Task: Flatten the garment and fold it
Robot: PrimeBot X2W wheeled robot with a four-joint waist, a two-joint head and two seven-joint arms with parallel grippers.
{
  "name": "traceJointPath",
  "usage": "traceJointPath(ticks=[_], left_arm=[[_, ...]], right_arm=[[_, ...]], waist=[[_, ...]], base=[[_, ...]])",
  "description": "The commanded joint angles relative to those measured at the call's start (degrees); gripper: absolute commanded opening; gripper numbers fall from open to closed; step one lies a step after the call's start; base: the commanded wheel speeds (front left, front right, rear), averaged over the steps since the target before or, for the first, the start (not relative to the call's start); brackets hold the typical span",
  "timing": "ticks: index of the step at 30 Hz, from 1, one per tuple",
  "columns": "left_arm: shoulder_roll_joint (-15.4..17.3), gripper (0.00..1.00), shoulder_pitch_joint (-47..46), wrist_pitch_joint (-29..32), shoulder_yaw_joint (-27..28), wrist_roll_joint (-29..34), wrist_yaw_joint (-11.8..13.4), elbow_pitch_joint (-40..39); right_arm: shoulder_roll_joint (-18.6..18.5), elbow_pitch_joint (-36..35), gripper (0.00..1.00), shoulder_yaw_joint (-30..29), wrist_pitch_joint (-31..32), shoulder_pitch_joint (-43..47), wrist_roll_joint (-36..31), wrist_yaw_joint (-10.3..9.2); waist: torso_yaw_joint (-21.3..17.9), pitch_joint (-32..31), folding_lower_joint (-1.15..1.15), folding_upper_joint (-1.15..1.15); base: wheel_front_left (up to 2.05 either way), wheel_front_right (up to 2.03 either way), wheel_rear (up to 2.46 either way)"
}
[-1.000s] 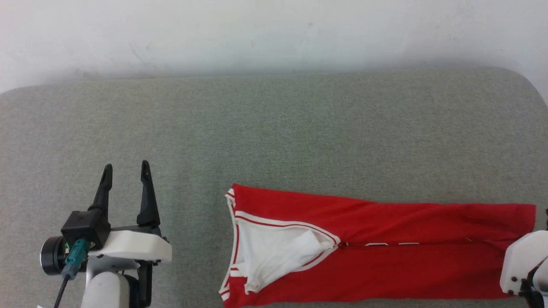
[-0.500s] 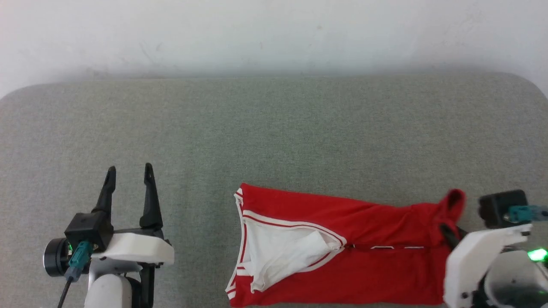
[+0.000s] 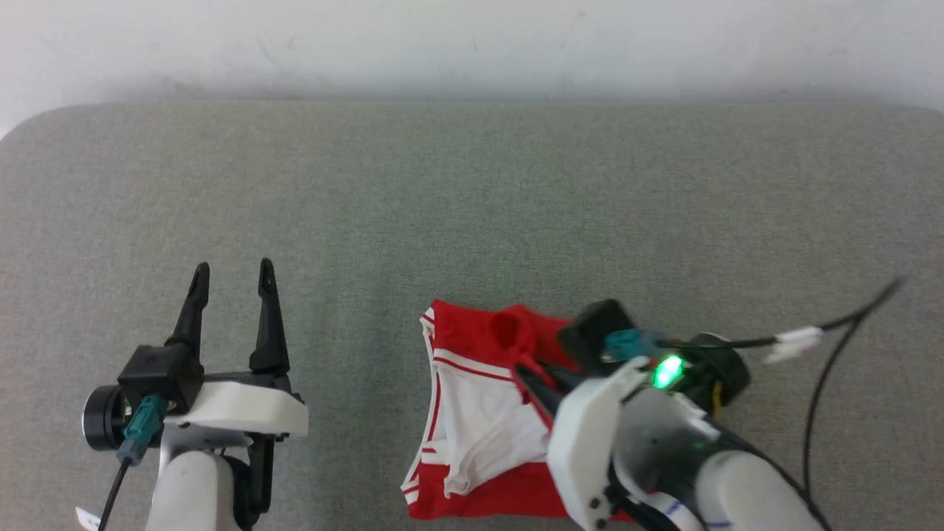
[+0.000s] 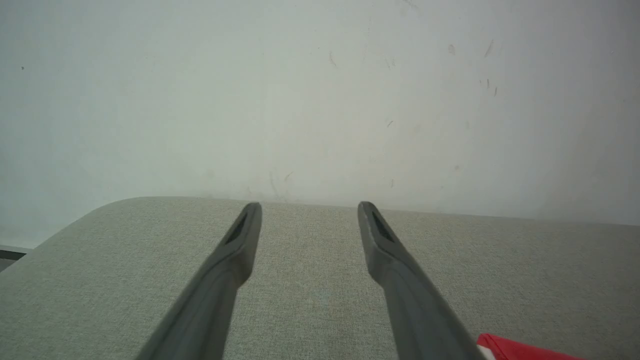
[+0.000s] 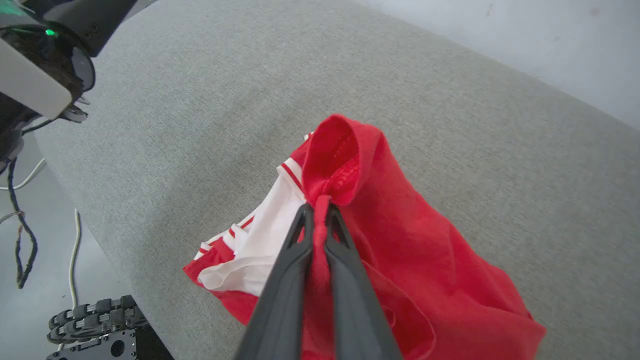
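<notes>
Garment (image 3: pixel 463 333) fold pinched by leftward-reaching right gripper (image 5: pixel 317 209); left gripper (image 3: pixel 233 265) points forward, splayed

Red garment (image 3: pixel 479 420) on grey table (image 3: pixel 472 184)

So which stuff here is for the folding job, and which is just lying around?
For the job: red and white garment; right gripper, shut on a bunch of its red cloth; left gripper, open and empty; grey padded top under the garment.
Just around: white wall; loose cables on the floor.
</notes>
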Motion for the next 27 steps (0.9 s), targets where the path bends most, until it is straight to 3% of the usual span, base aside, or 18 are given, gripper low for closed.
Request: traceJointPath(ticks=[1, 11, 12, 13, 19, 22, 27], left_arm=[[-0.2, 1.0, -1.1, -0.3, -0.1, 0.4, -0.3, 0.1], [-0.6, 1.0, -2.8, -0.3, -0.7, 0.4, -0.4, 0.6], [-0.6, 1.0, -2.8, -0.3, -0.8, 0.4, -0.4, 0.6], [-0.7, 1.0, -2.9, -0.3, -0.9, 0.4, -0.3, 0.6], [-0.8, 1.0, -2.3, -0.3, -1.1, 0.4, 0.0, 0.9], [-0.8, 1.0, -1.8, -0.3, -0.8, 0.3, -0.1, 1.3], [-0.7, 1.0, -0.7, -0.3, 0.1, 0.4, -0.3, 1.2]], right_arm=[[0.1, 3.0, 0.0, 1.9, -1.3, -2.3, 1.0, -0.05], [0.1, 25.0, 0.0, 9.4, -9.9, -12.1, 8.8, -0.05], [0.1, 26.6, 0.38, 9.8, -10.4, -12.8, 8.7, -0.05], [0.1, 27.9, 1.0, 10.1, -10.8, -13.2, 9.3, -0.05], [0.1, 27.5, 1.0, 9.9, -17.2, -13.1, 13.6, -0.05], [0.1, 23.7, 1.0, 8.2, -25.2, -12.0, 15.3, -0.05], [0.1, 17.2, 1.0, 0.1, -39.1, -7.0, 11.5, -0.05]], waist=[[1.3, 1.4, -0.01, 0.0], [3.4, 3.9, -0.01, 0.0], [3.5, 4.0, -0.01, 0.0], [3.5, 4.1, -0.01, 0.0], [3.0, 2.9, -0.01, 0.0], [2.1, 1.6, -0.01, 0.0], [0.0, -0.6, -0.01, 0.0]], base=[[0.0, 0.0, 0.0], [0.0, 0.0, 0.0], [0.0, 0.0, 0.0], [0.0, 0.0, 0.0], [0.0, 0.0, 0.0], [0.0, 0.0, 0.0], [0.0, 0.0, 0.0]])
